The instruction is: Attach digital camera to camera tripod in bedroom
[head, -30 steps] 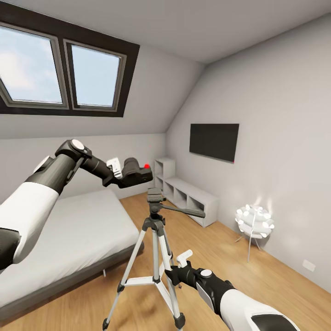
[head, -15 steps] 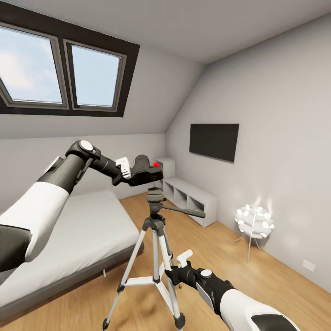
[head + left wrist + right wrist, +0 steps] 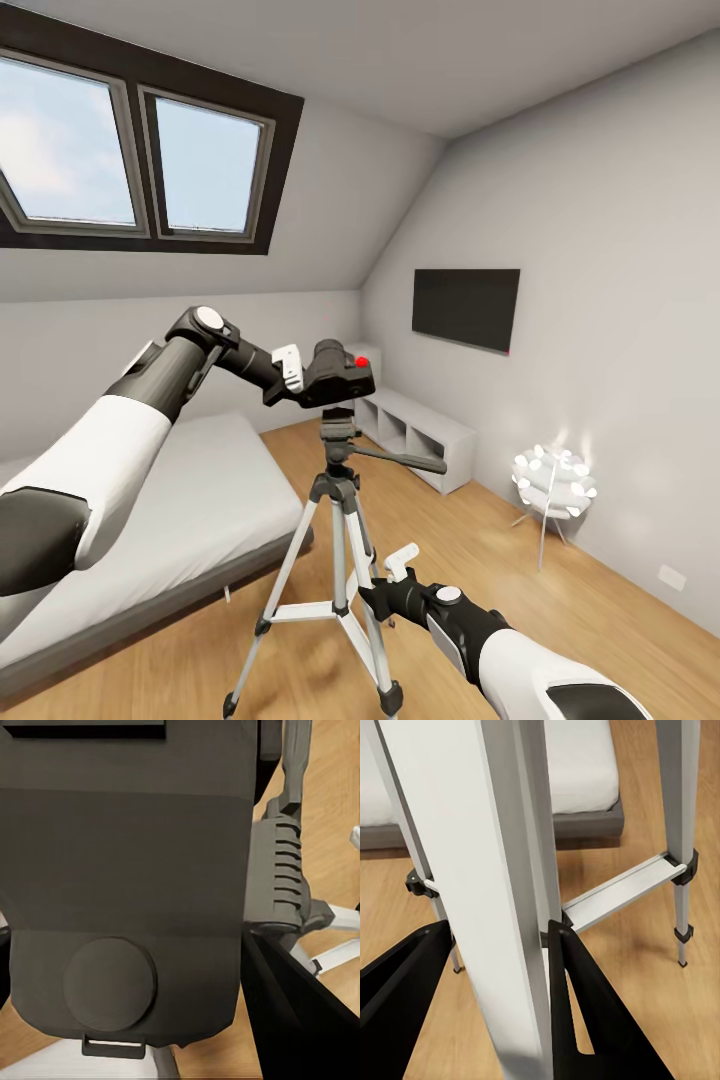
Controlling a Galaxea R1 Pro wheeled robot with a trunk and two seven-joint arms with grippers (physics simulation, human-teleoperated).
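My left gripper [image 3: 312, 379] is shut on the small black digital camera [image 3: 342, 378] with its red dot on top. The camera hangs just above the black pan head [image 3: 339, 426] of the camera tripod [image 3: 338, 545]; whether they touch I cannot tell. In the left wrist view the camera body [image 3: 127, 870] fills the picture, with the tripod head [image 3: 281, 866] beside it. Low down, my right gripper [image 3: 378, 598] is shut on a silver tripod leg [image 3: 495, 892], one black finger [image 3: 592, 1012] on each side of it.
A low grey bed [image 3: 150, 500] lies to the left of the tripod. A white shelf unit [image 3: 420, 430] and a wall television [image 3: 466, 307] stand behind it, a glowing floor lamp [image 3: 553, 482] to the right. Skylights [image 3: 130, 150] sit in the sloped ceiling over light wood floor [image 3: 480, 560].
My left arm has carried the camera to the right, from left of the tripod to right above its pan head. The right arm and the tripod have not moved.
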